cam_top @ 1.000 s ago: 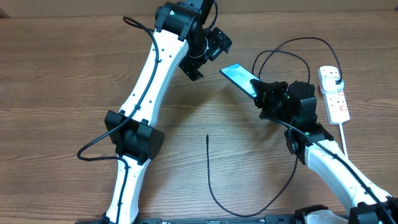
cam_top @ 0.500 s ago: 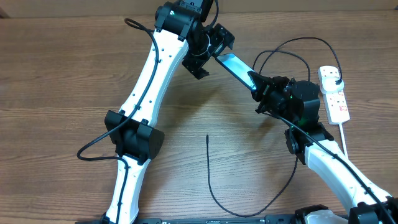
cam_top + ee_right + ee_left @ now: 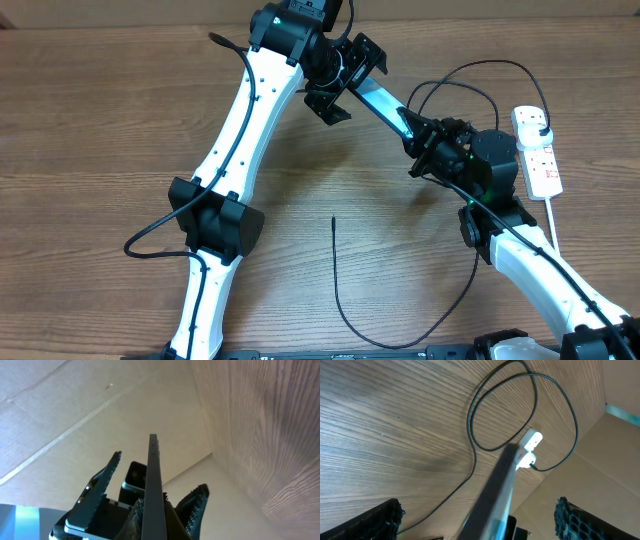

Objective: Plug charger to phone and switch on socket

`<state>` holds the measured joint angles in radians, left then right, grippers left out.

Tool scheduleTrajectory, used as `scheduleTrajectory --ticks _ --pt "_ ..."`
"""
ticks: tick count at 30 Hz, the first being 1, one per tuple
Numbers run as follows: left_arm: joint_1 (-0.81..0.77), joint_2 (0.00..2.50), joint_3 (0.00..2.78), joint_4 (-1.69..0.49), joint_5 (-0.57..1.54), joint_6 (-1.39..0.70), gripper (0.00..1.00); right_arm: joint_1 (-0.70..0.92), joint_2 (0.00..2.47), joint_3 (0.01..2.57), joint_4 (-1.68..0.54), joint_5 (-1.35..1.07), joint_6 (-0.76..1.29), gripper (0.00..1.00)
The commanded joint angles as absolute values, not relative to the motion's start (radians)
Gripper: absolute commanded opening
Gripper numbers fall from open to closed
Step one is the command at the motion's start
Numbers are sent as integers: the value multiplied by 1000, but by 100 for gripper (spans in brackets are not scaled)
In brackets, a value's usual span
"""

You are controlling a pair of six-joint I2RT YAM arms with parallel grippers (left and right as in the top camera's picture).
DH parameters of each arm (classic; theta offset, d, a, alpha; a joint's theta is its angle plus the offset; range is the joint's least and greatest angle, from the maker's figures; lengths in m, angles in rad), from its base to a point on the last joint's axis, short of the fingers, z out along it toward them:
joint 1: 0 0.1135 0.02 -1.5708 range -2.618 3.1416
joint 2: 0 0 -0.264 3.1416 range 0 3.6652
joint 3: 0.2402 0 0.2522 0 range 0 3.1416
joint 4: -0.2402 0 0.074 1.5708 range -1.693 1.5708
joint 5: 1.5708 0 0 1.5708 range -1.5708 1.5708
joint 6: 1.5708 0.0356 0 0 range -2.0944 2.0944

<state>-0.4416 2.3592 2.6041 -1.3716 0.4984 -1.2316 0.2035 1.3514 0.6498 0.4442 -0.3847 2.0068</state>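
Wooden table (image 3: 100, 120). Lower centre: charger (image 3: 335, 270) tip loose, unplugged. Right of centre: right gripper (image 3: 420, 140) clamped on phone (image 3: 385, 105), carried up-left within the last second. Upper centre: left gripper (image 3: 352, 82) wide, straddling phone's far end; handover likely, plugging pending.

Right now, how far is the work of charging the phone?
Done: the charger plug seems seated in the socket. In hand: the right pincer is shut on the phone, whose far end sits between the fingers of the open left pincer. Left: the cable tip lies loose on the table; whether the socket is on, I cannot tell.
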Motion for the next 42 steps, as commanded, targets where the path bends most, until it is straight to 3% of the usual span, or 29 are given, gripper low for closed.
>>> scheduleTrajectory --ticks 1,21,29,42 --pt "-451 2354 2627 -1367 500 -1241 100 202 1338 680 467 -406 2043 4" --pt "-499 2354 2627 -1330 381 -1235 99 202 1338 680 470 -413 2069 4" --pt "-500 2354 2627 -1330 381 -1235 85 202 1338 680 471 -413 2072 4" --pt "-500 2354 2627 -1330 377 -1235 80 202 1338 680 514 -414 2117 4"
